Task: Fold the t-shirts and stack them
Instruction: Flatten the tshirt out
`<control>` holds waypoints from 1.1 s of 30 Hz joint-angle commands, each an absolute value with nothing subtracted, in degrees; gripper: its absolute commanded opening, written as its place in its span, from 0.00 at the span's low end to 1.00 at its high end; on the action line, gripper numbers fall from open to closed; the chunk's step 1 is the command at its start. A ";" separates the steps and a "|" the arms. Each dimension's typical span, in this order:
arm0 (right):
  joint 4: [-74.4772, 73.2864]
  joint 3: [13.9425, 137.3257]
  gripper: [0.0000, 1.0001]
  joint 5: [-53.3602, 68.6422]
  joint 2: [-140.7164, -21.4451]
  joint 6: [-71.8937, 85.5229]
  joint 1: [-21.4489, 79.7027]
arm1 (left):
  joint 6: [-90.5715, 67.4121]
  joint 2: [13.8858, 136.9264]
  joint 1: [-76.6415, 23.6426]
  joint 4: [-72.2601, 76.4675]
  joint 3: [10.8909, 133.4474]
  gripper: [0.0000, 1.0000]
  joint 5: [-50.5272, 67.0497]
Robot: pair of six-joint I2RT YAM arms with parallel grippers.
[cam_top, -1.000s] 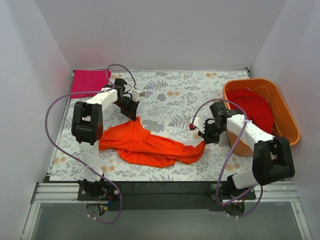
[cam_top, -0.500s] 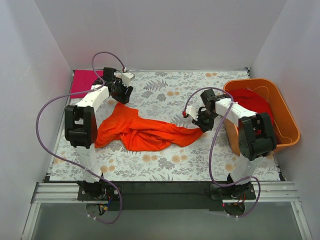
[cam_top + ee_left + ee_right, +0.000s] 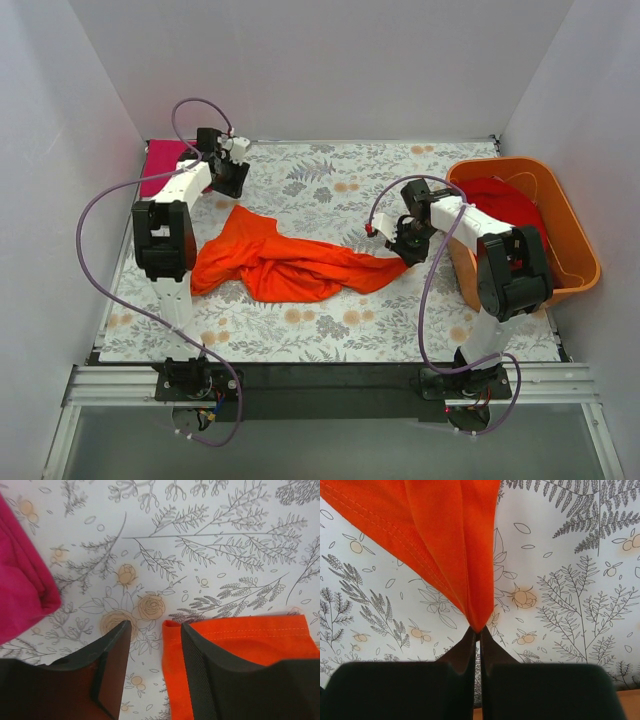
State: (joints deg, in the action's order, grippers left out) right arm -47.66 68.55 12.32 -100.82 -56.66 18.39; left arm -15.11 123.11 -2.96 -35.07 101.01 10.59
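The bright orange t-shirt [image 3: 285, 262] lies crumpled and stretched across the middle of the floral table [image 3: 340, 190]. My right gripper [image 3: 404, 252] is shut on its right end, and the cloth fans out from the fingertips [image 3: 479, 629] in the right wrist view [image 3: 445, 530]. My left gripper [image 3: 230, 188] hovers open over the shirt's far-left corner [image 3: 250, 640]; the hem edge lies between the fingers without being pinched. The magenta-pink t-shirt [image 3: 165, 163] sits folded in the far-left corner, just left of the left gripper [image 3: 154, 630], and it shows in the left wrist view [image 3: 20, 595]. The deeper red t-shirt [image 3: 510, 215] is in the tub.
A rigid orange plastic tub [image 3: 570, 235] stands at the right side, close behind my right arm. White walls close in the table on the left, back and right. A black rail runs along the near edge.
The left gripper has opened and let go of the orange t-shirt's corner, then drawn back toward the far left. The right gripper has carried its end farther from the near edge.
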 commanded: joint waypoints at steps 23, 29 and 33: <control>-51.59 86.82 0.16 15.64 -111.79 -48.87 23.20 | -16.88 125.24 2.28 -40.34 100.02 0.00 5.71; -51.94 86.49 0.53 18.46 -111.53 -48.51 20.22 | -16.70 125.59 2.81 -40.08 100.37 0.00 5.89; -52.03 85.87 0.52 21.26 -112.14 -50.09 19.42 | -16.70 126.73 2.81 -40.60 101.51 0.00 6.68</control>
